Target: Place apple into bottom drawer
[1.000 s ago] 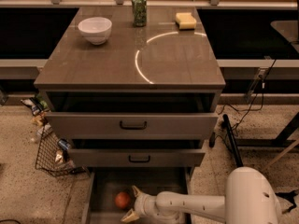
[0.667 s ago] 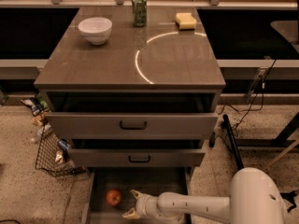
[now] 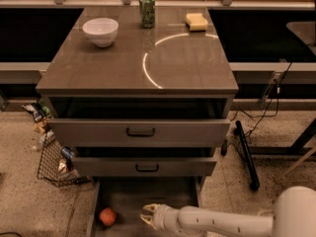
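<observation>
end effector (image 3: 148, 216) in bottom drawer (image 3: 148, 194), apple (image 3: 107, 216) left, bare floor between

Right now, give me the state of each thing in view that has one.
bottom drawer: open.
apple: free on its floor, left side.
tool: open, inside that drawer, right of apple.
top drawer: partly open.
middle drawer: partly open.
can: upright.
bowl: upright.

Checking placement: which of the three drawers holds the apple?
The bottom drawer, lowest and pulled out furthest: the apple lies on its floor, left, with the hand inside beside it, not touching.
</observation>
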### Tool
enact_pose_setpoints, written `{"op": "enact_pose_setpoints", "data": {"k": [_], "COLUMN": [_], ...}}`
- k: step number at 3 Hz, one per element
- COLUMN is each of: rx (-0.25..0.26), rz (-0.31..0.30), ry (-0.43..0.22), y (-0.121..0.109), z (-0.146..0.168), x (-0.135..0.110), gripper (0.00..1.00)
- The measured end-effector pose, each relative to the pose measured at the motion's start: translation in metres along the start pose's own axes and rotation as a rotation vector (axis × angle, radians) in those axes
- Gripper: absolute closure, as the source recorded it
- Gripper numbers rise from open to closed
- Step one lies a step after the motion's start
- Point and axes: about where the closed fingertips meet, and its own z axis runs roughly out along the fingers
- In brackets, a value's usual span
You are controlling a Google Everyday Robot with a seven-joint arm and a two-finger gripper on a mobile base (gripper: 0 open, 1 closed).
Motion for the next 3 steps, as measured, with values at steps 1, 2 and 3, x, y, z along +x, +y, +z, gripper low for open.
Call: {"op": "enact_pose_setpoints", "data": {"k": [1,2,3], "rx": [0.093,0.212,0.255], "rz": [0.028,0.055,0.087], "ry": [-0.004,-0.005,0.006], "y": [-0.011,-0.027,-0.031], "z": [-0.058,-0.12,-0.14], "x": [-0.001,-0.004,0.011], "gripper": [0.89,0.93,0.7]}}
